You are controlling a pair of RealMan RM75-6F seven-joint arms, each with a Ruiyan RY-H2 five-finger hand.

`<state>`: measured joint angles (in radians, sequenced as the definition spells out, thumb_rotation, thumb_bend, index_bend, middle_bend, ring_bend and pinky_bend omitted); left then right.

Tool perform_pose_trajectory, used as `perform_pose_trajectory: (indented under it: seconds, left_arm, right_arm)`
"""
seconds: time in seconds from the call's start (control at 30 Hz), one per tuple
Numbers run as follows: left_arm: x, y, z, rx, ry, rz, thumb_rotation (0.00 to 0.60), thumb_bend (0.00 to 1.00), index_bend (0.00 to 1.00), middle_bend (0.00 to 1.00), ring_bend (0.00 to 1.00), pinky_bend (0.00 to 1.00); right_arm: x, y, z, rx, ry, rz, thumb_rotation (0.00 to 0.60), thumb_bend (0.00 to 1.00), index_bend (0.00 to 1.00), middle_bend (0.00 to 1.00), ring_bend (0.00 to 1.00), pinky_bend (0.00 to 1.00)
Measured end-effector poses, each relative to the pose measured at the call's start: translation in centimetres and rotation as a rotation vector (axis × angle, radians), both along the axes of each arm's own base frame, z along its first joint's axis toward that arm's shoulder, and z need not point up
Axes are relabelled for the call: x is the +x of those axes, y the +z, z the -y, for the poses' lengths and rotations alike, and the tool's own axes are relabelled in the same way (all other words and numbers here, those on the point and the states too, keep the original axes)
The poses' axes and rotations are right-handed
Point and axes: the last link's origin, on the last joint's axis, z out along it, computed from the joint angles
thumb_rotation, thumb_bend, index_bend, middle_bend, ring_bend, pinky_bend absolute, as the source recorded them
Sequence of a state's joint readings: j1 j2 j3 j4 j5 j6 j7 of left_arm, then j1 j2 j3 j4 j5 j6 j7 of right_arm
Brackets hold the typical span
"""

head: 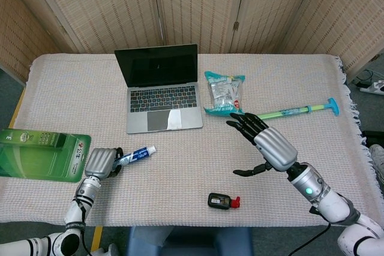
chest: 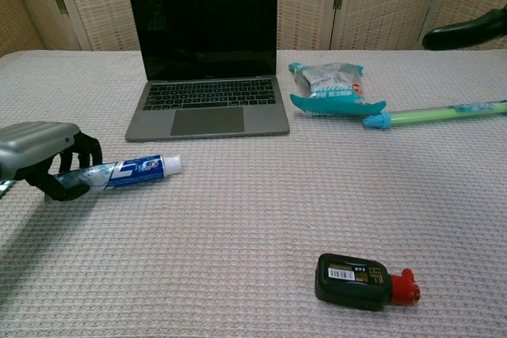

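My left hand [head: 101, 163] [chest: 43, 160] grips the crimped end of a blue and white toothpaste tube [head: 135, 154] [chest: 131, 171] low at the front left; the tube points right with its white cap leading. Whether the tube touches the table I cannot tell. My right hand [head: 268, 145] hovers open at the right, fingers spread and holding nothing, raised above the table; the chest view shows only its dark fingertips [chest: 463, 29] at the top right. A small dark bottle with a red cap [head: 223, 201] [chest: 364, 282] lies at the front centre, between the hands.
An open laptop [head: 161, 89] [chest: 204, 61] stands at the back centre. A teal snack packet [head: 225, 93] [chest: 333, 85] and a green and teal long-handled tool [head: 288, 111] [chest: 436, 114] lie to its right. A green boxed package [head: 41, 154] overhangs the table's left edge.
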<state>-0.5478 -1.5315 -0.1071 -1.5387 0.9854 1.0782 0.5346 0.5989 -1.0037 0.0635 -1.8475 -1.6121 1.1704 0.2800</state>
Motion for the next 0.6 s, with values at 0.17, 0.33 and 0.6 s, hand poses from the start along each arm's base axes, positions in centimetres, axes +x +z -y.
perform_pose_trajectory:
  seconds: [0.17, 0.33, 0.6]
  left_arm:
    - [0.6, 0.2, 0.5, 0.003, 0.024, 0.061, 0.6, 0.32, 0.02, 0.23, 0.19, 0.4]
    - [0.8, 1.9, 0.8, 0.054, 0.0, 0.131, 0.6, 0.32, 0.04, 0.22, 0.19, 0.33]
    - [-1.3, 8.1, 2.1, 0.258, -0.059, 0.177, 0.6, 0.33, 0.16, 0.25, 0.22, 0.27]
  right_arm:
    - [-1.2, 0.9, -0.3, -0.035, -0.023, -0.016, 0.33, 0.1, 0.0, 0.0, 0.0, 0.0]
    - [-3.2, 1.9, -0.9, -0.093, -0.07, -0.046, 0.446, 0.1, 0.0, 0.0, 0.0, 0.0]
    - [-8.5, 3.7, -3.4, -0.279, -0.212, -0.19, 0.6, 0.1, 0.0, 0.0, 0.0, 0.0]
